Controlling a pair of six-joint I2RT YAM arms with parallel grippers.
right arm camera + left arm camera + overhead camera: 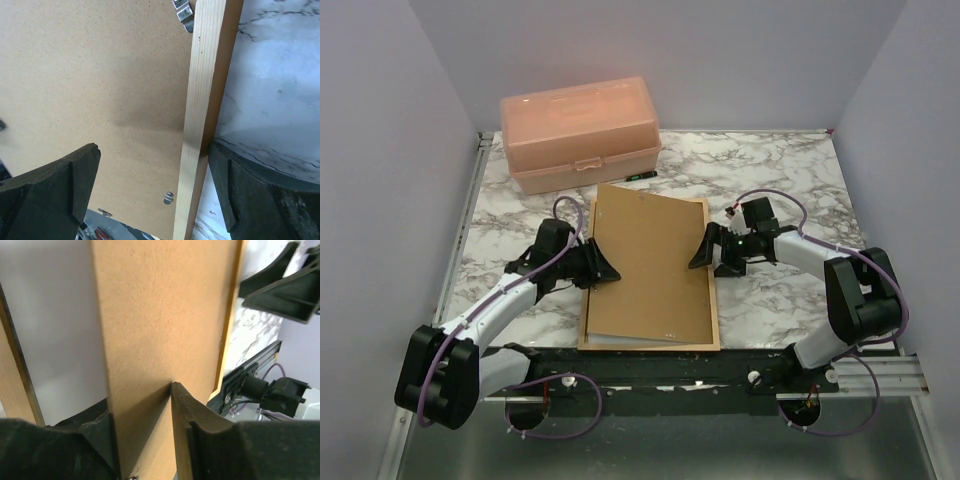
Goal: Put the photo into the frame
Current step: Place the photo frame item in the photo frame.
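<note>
The orange-brown frame lies face down near the table's front, its pale wooden rail close up in the right wrist view. A plain brown backing board rests askew on it. Under the board shows a white sheet, seemingly the photo's back, with a pale strip at the front left. My left gripper is at the board's left edge. Its jaws stand slightly open, the board between its fingers. My right gripper stands wide open astride the frame's right rail, holding nothing.
A pink plastic box stands at the back left, a small dark object just in front of it. Pale walls close in the marble table on three sides. A metal rail runs along the near edge.
</note>
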